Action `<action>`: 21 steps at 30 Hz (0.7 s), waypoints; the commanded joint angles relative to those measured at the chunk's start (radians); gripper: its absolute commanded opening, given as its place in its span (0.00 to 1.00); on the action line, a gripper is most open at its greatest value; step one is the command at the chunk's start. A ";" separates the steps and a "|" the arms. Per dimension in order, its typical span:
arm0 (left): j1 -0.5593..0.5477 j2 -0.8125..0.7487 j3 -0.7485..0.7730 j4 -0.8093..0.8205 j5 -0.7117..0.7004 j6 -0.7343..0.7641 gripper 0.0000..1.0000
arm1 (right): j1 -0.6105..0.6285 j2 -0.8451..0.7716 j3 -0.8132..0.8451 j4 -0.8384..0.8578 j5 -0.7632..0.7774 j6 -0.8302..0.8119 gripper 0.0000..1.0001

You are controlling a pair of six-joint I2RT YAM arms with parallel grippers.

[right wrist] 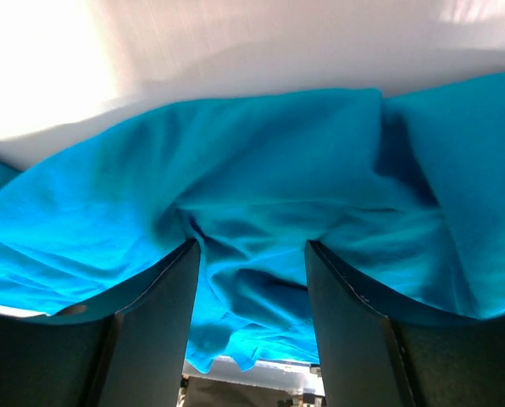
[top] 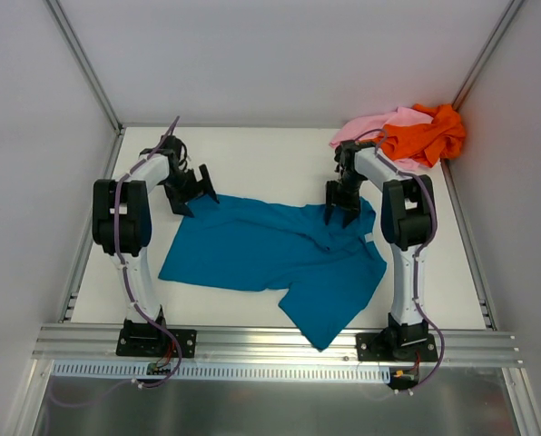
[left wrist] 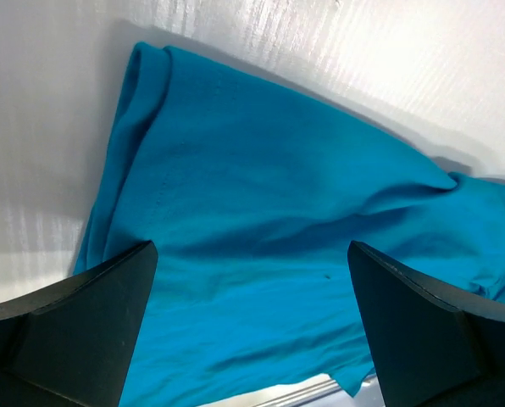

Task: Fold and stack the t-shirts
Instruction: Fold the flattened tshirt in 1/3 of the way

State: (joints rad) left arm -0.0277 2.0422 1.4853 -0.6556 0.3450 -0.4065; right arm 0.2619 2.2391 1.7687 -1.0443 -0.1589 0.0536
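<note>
- Your left gripper (top: 196, 196) gapes fully, empty; the teal t-shirt (top: 261, 254) lies spread below its jaws.
- Your right gripper (top: 340, 216) stands half-open, straddling a loose ridge of it.
- Likely soft, limp cloth: pinch hems.

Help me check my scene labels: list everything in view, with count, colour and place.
teal t-shirt: one, teal-blue, spread out and wrinkled on the middle of the table
orange t-shirt: one, bright orange, crumpled in the far right corner, on top of the pink one
pink t-shirt: one, pale pink, crumpled under and beside the orange one
table: one, white, under all the shirts
rail: one, silver metal, along the near edge
arms: two, white and black, bases on the rail
left gripper: one, black, open, over the teal t-shirt's far left corner
right gripper: one, black, jaws apart, tips pressed into the teal t-shirt's far right part
</note>
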 commanded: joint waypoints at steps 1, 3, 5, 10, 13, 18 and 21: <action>-0.008 -0.005 0.021 0.005 -0.100 -0.006 0.99 | -0.006 0.059 0.044 0.035 -0.030 0.017 0.57; -0.008 -0.005 0.012 0.045 -0.113 -0.017 0.99 | -0.010 0.073 0.072 0.032 -0.034 0.020 0.57; -0.008 -0.002 0.010 0.065 -0.126 -0.038 0.99 | -0.016 0.091 0.104 0.024 -0.039 0.018 0.57; -0.011 0.015 0.023 0.120 -0.150 -0.058 0.99 | -0.032 0.125 0.176 0.004 -0.051 0.023 0.58; -0.011 0.038 0.041 0.148 -0.152 -0.064 0.99 | -0.041 0.148 0.231 0.003 -0.067 0.032 0.59; -0.011 0.110 0.165 0.129 -0.147 -0.069 0.99 | -0.061 0.232 0.377 -0.020 -0.100 0.045 0.66; -0.011 0.163 0.240 0.117 -0.149 -0.071 0.99 | -0.078 0.280 0.486 -0.042 -0.132 0.051 0.72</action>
State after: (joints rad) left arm -0.0338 2.1586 1.6672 -0.5545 0.2237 -0.4660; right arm 0.2043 2.4622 2.1807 -1.1271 -0.2703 0.0971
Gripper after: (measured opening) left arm 0.988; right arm 0.713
